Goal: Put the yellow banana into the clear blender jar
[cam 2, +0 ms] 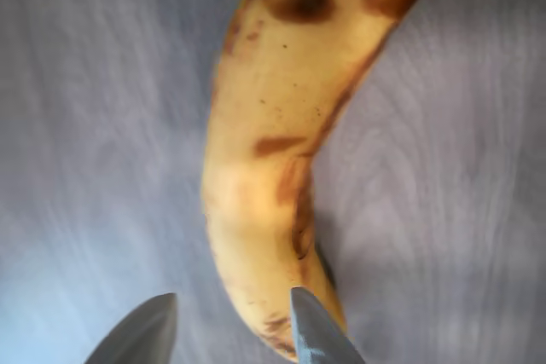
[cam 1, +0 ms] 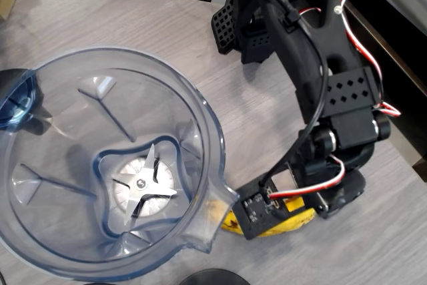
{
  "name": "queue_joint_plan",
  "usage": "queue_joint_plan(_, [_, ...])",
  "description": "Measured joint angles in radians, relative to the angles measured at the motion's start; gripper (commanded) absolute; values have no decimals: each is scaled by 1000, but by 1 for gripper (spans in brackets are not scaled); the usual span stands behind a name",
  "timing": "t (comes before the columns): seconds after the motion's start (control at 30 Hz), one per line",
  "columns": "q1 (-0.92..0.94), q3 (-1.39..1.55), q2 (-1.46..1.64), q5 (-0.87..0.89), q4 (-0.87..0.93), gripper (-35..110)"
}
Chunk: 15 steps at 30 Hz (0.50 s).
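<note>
Looking down from overhead, the black arm [cam 1: 313, 65] reaches from its base at the top of the picture, folds at the elbow on the right and bends back down toward the lower middle, wrist dropped low over the grey wood-grain table [cam 1: 253, 98]. Red-and-white wires and a black cable trail along its links. The gripper [cam 1: 277, 215] sits right over the yellow banana [cam 1: 293, 221], and the wrist hardware covers most of the fruit from this angle; yellow peeks out on both sides of it.

The banana lies flat on the table just beside the clear blender jar [cam 1: 200, 118], its left end tucked under the jar's pour spout at the lower right of the rim. The jar stands upright, big and blue-tinted, and its four-pointed blade [cam 1: 142, 183] gleams at the bottom. Nothing else sits inside it.

Over to the wrist view: the banana [cam 2: 273, 159] runs up the picture in a curve, brown patches near the top. Two grey fingertips [cam 2: 316, 330] poke in from the bottom edge, parted a moderate way. The right tip overlaps the banana's lower end, the left tip is over bare table beside it. The jaws are open and grip nothing; the banana rests on the table.
</note>
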Motion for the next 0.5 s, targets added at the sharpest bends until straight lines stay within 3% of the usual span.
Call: queue_joint_plan(0.5, [-21,-20,-183,-6,-3,20])
